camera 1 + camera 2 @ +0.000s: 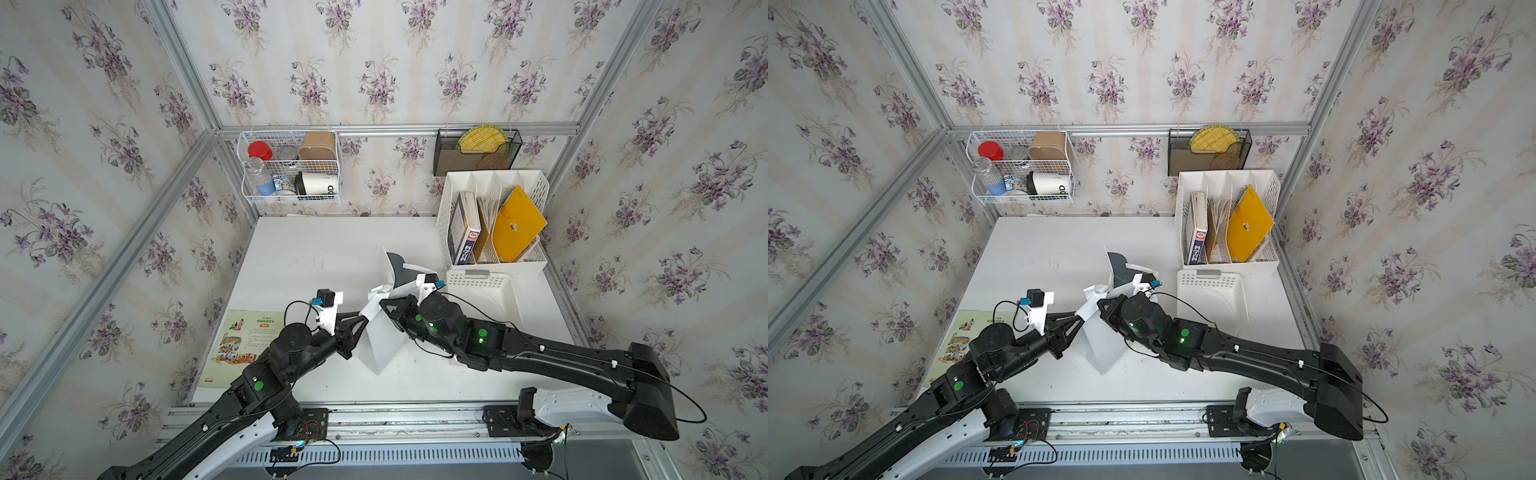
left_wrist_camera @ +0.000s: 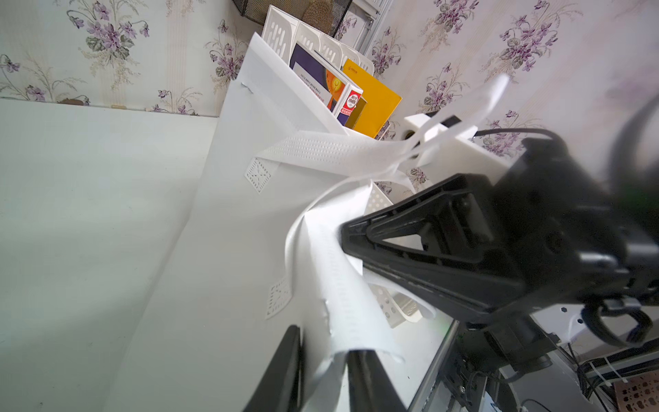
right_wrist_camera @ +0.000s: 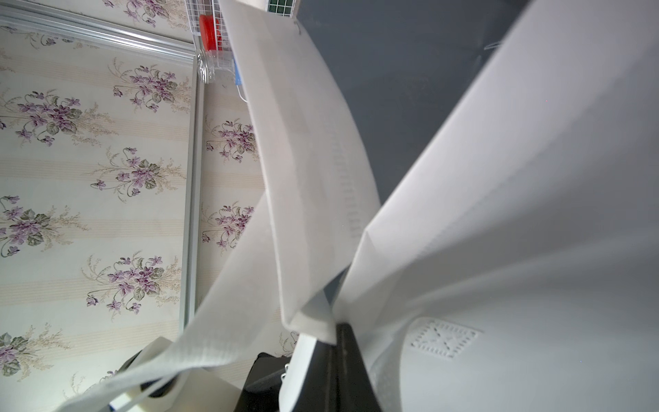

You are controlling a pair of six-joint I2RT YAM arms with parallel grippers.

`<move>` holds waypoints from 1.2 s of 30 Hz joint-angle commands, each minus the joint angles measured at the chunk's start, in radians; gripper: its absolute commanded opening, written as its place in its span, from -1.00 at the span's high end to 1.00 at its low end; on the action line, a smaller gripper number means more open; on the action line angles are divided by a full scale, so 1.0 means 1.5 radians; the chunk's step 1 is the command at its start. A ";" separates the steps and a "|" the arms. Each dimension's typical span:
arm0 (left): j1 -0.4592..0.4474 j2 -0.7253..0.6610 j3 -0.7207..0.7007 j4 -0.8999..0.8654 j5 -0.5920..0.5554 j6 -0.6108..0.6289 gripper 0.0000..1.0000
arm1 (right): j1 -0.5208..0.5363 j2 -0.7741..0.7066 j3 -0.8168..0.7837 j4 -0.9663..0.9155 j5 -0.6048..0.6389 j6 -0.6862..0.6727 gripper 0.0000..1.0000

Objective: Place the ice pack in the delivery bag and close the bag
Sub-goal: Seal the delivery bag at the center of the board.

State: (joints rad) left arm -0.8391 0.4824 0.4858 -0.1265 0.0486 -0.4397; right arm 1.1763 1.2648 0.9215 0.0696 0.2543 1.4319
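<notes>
Bag-handling is looking like the step in hand. Both arms are meeting at the delivery bag [image 1: 384,345], which is standing on the white counter [image 1: 299,257], and the ice pack is not showing in any view.

Left of the bag, well apart from it, a picture book [image 1: 239,347] is lying flat. The left pincer [image 1: 365,318] is reaching in against the bag's left side. In the left wrist view its fingers [image 2: 290,364] are standing slightly apart. A white strap handle [image 2: 338,285] is running loosely through the gap, so the pincer is touching the strap rather than clamping it.

At the bag's top edge the right pincer [image 3: 337,331] is closed tight, pinching a fold of the rim and holding the mouth up. Grey foil lining [image 3: 410,89] is showing inside, with no pouch visible there.

Just right of the bag the low perforated tray [image 1: 505,299] is sitting, and nothing like the pouch is showing in it. The pack is probably lying deep in the bag or hiding under an arm; I cannot tell which.

If it is inside, the next move is calling for the right pincer to let the rim go gently, without tipping the bag. If not, the loose left pincer is needing to find the pack first, with the mouth held open.
</notes>
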 commanded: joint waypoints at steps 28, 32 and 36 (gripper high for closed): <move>-0.001 -0.013 -0.025 0.061 -0.003 -0.053 1.00 | -0.001 0.005 -0.050 0.003 0.066 -0.036 1.00; 0.000 -0.013 -0.026 0.070 0.025 -0.055 1.00 | -0.002 0.015 -0.050 0.008 0.070 -0.042 1.00; 0.000 -0.023 -0.030 0.067 0.024 -0.056 1.00 | -0.002 0.027 -0.052 0.008 0.076 -0.045 1.00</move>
State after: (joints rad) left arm -0.8379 0.4595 0.4400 -0.0826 0.0448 -0.5175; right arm 1.1782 1.2922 0.8536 0.1925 0.2684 1.3804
